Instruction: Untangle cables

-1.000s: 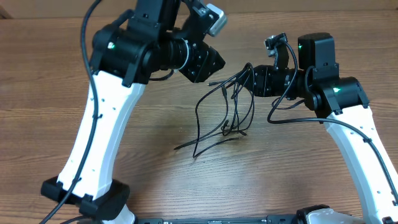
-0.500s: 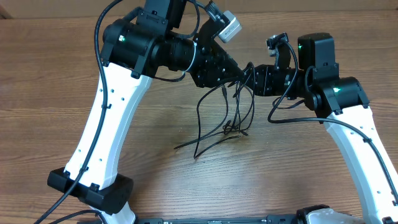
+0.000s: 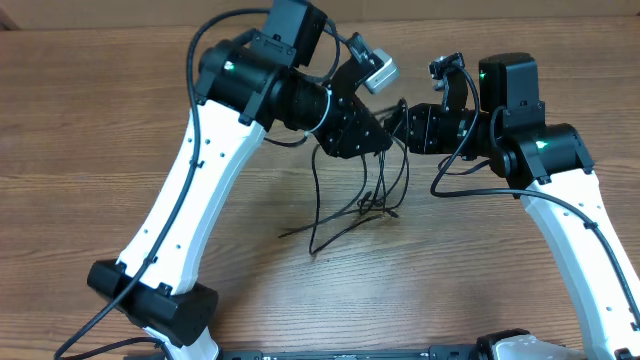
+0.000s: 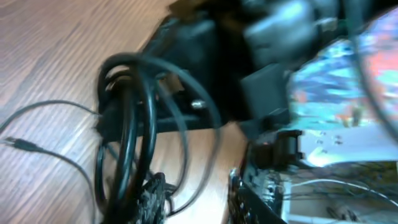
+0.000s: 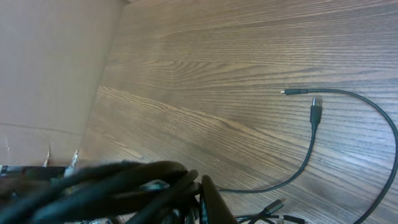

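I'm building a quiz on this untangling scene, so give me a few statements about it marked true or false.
1. The cables are black and hang in a bunch from the right gripper. True.
2. The left gripper is far from the bunch, out by the table's edge. False: it is right up against the bunch, beside the right gripper.
3. Every cable is lifted clear of the table. False: the lower strands and some ends lie on the wood.
4. The right gripper is shut. True.
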Controlling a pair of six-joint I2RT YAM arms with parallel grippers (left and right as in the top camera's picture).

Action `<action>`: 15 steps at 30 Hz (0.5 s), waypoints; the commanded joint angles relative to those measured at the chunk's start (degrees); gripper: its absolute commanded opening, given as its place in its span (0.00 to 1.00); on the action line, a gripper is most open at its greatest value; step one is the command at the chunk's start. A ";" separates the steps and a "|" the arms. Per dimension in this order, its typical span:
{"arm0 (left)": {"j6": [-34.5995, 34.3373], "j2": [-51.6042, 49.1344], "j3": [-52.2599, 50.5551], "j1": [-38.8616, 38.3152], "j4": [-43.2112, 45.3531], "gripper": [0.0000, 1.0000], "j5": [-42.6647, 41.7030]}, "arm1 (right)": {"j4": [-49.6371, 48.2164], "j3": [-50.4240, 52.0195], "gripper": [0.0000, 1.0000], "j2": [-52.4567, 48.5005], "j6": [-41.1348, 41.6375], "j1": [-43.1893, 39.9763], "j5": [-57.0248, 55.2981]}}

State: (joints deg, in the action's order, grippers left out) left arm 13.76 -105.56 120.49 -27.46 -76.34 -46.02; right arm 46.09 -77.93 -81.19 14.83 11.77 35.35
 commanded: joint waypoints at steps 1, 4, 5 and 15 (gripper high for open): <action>0.83 -0.11 -2.03 -0.31 2.71 0.34 9.14 | -0.31 -0.44 0.04 0.15 0.15 0.07 0.07; 0.83 -0.09 -2.25 -0.33 5.42 0.34 16.57 | -0.26 -0.44 0.04 0.15 0.15 0.07 0.07; 0.83 -0.09 -2.25 -0.33 6.12 0.35 17.90 | -0.22 -0.44 0.04 0.15 0.15 0.07 0.07; -0.07 -0.09 -2.27 -0.33 9.16 0.37 19.15 | -0.13 -0.44 0.04 0.15 0.13 0.07 0.04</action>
State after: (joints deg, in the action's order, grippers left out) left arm 13.72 -105.56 118.54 -27.68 -67.46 -28.58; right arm 46.11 -77.93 -81.19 14.98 11.77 35.11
